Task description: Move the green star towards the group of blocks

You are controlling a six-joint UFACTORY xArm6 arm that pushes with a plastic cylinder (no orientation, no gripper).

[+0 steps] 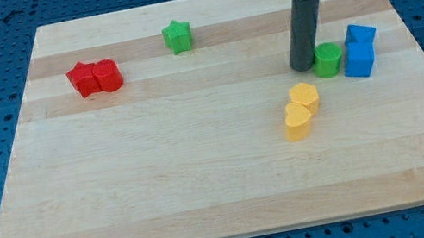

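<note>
while parked right of centre, my tip [303,65] touching the green cylinder [327,59], gripping nothing.
green star [176,36] up top, left of centre, well apart from the yellow [301,109] and blue blocks [359,50].

my tip [303,65] sits at the view's right, touching or just beside the green cylinder [327,59], w/ two blue blocks [359,49] packed right behind it. two yellow blocks [300,109] lie just below the tip. green star [176,36] stands alone near the view's top; open worktop [162,180] btwn it and the tip. two red blocks [94,77] are well apart at the view's left. bottom half is free room.
</note>
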